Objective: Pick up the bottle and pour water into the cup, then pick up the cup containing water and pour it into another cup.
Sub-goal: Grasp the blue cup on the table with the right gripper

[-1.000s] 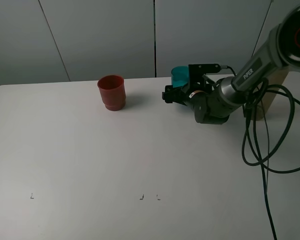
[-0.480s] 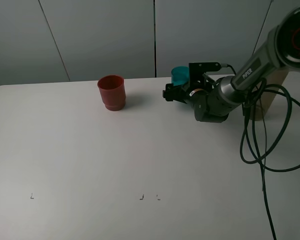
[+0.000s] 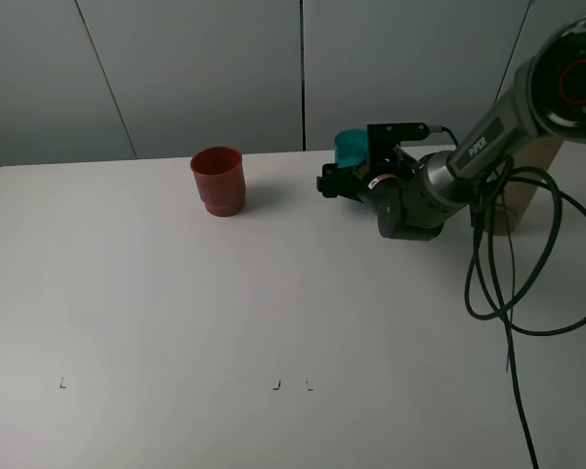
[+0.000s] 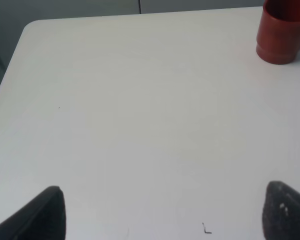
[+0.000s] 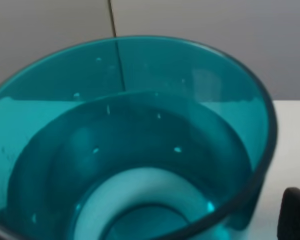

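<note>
**Item: cup grasp, right arm**

- **Right tool** [image 3: 334, 184]: low over the counter [image 3: 273, 293], jaws spread wide and holding nothing. In the wrist view one dark fingertip [image 5: 296, 214] stands just beside the cup wall, with a sliver of counter between them.
- **Cup** [image 5: 135, 145]: teal, upright, directly ahead of the right tool and close enough to fill its camera. Whether it holds water cannot be told.
- **Red cup** [image 3: 218, 180]: upright, well apart from the right tool, off to its side beyond the cup.
- **Left tool** [image 4: 165, 215]: tips wide apart over bare counter, holding nothing. The red cup is far ahead of it and to one side.
- **Bottle**: standing at the right, partly hidden behind the right arm.

**Step judged in hand:** closing on the cup before carrying it to the red cup.

**Handling notes:**
- Centre the cup between the jaws so that both pads meet the wall together; a lone first contact would likely push this light tumbler.
- Grip at mid-height, below the rim, with gentle pressure, since thin plastic probably flexes.
- Lift straight up and level.
- Tilt only once the lip is above the red cup's mouth.
</note>
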### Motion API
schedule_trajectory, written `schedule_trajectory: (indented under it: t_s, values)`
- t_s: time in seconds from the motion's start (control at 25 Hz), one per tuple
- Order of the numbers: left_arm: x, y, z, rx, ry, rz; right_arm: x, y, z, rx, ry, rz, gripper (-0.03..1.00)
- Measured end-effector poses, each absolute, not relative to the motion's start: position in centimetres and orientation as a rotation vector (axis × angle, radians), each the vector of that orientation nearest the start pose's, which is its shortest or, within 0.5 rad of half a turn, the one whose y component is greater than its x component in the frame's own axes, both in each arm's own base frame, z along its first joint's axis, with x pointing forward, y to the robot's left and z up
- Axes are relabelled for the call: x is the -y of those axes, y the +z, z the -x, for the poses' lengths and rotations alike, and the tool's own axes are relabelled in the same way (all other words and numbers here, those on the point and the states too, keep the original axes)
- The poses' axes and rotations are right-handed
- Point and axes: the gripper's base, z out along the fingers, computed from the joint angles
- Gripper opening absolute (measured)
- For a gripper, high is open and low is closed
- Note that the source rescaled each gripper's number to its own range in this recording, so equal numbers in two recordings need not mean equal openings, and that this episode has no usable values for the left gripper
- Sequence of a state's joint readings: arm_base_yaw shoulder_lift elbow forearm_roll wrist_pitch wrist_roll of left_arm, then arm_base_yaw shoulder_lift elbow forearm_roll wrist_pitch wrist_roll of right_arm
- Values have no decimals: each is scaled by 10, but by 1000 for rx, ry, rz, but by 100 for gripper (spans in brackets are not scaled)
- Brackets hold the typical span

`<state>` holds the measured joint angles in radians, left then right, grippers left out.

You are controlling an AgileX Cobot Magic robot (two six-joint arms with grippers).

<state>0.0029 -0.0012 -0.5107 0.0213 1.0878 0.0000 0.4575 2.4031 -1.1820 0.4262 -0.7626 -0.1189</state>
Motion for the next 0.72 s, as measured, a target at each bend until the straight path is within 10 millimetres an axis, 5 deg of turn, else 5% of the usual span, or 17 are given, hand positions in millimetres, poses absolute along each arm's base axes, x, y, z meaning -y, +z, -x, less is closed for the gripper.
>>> schedule_trajectory:
  t_s: [0.72]
  values:
    - [-2, 278, 7, -2059, 27, 4, -174, 34, -416, -1937, 124, 118, 98]
